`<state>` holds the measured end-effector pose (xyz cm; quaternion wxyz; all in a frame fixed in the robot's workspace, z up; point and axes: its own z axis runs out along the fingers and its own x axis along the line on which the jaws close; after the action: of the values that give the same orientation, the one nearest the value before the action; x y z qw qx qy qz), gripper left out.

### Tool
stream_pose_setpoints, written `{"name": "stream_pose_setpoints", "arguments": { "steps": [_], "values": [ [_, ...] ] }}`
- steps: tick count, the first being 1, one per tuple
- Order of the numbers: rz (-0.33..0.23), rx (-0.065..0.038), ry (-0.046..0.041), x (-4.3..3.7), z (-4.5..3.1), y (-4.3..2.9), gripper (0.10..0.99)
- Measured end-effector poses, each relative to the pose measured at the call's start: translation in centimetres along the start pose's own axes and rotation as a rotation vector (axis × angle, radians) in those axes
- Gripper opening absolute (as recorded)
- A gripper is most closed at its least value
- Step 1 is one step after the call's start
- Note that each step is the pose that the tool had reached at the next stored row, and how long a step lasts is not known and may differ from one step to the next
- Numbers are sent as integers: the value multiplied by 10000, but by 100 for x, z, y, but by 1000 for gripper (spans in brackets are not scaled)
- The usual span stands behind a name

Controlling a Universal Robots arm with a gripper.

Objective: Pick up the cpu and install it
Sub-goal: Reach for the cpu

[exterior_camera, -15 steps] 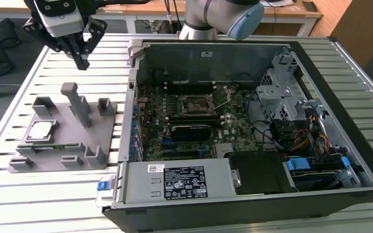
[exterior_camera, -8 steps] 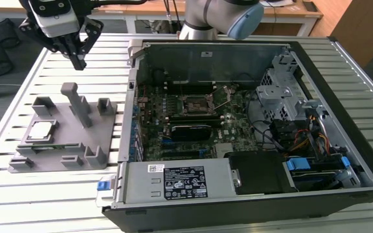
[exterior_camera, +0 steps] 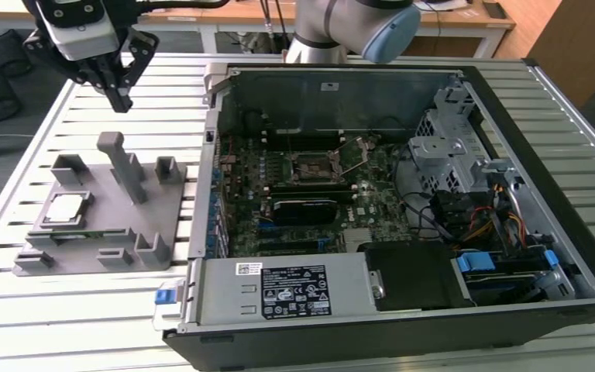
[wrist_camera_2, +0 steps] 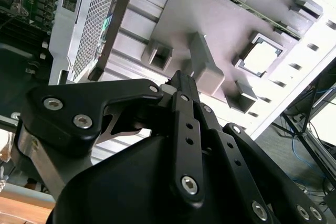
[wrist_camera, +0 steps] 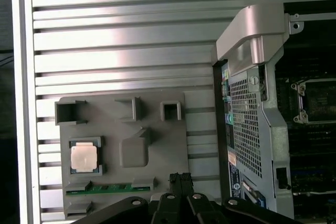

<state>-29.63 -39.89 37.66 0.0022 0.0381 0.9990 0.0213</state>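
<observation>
Gripper (exterior_camera: 122,103) hangs in the exterior view's upper left, above the slatted metal table (exterior_camera: 122,310) and clear of everything below it. Its 2 black fingers (exterior_camera: 118,84) are pressed together at the tips and nothing sits between them. Both wrist views show the same closed tips (wrist_camera_2: 181,78) (wrist_camera: 180,177) with no part in their grip.

Nearest beneath it is the grey fixture (exterior_camera: 111,215), resting on the table at the exterior view's left. The cpu (exterior_camera: 67,208) lies flat in a square pocket of that fixture, pale metal top facing up, well apart from the gripper. In the first wrist view the cpu (wrist_camera: 84,157) sits in its pocket just beside the green memory strip (wrist_camera: 107,186), which lies in a slot along the fixture's edge. The second wrist view shows the cpu (wrist_camera_2: 261,57) in the same pocket.

To the exterior view's right of the fixture stands the open computer case (exterior_camera: 380,341). On its motherboard (exterior_camera: 380,205), the dark metal-framed socket (exterior_camera: 313,164) lies near the frame's centre, with no chip in it.
</observation>
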Motion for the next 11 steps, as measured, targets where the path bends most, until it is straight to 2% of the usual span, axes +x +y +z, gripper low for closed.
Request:
{"name": "stream_pose_setpoints", "arguments": {
  "steps": [11],
  "values": [
    [0, 1, 2, 97, 7, -8, 106]
  ]
}}
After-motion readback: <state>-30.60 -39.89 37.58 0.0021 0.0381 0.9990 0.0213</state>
